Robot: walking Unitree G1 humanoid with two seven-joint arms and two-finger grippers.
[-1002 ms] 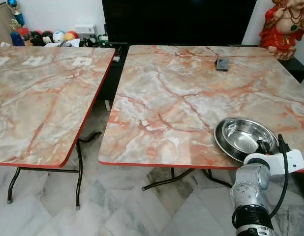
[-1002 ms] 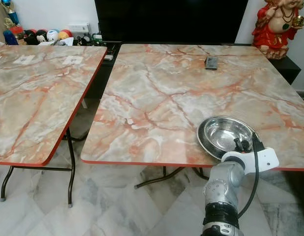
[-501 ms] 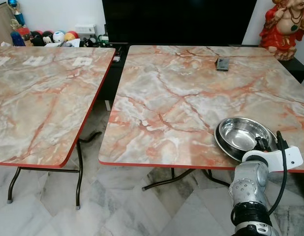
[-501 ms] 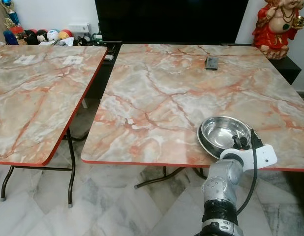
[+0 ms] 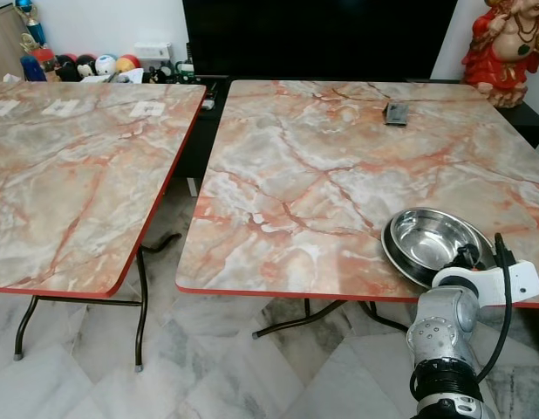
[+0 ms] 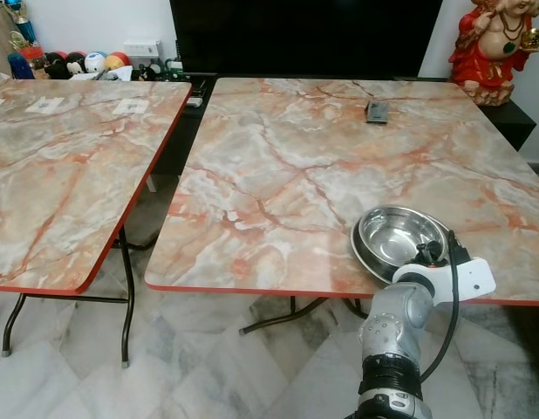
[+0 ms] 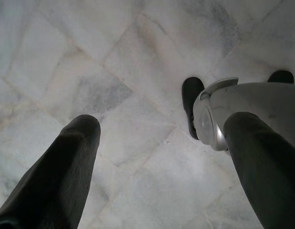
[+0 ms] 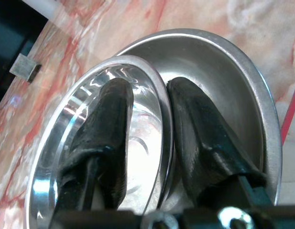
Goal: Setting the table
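Here, the right gripper (image 8: 159, 129) clamps the rim of a shiny steel bowl (image 5: 433, 237) nested in a steel plate (image 8: 243, 100) near the marble-patterned table's (image 5: 322, 166) edge; the left gripper (image 7: 162, 157) hangs idle, fingers apart.

Two marble-top tables (image 5: 296, 166) on marble floor (image 5: 208, 375).

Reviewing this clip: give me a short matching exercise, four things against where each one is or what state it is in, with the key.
Things:
1. steel bowl
2. steel plate
3. small dark device
4. left gripper

Places or states:
A. at the table's far edge
B. hanging open above the marble floor
C. under the bowl, near the table's front edge
D. rim pinched between the right gripper's fingers

Pairs: 1-D, 2-C, 3-A, 4-B
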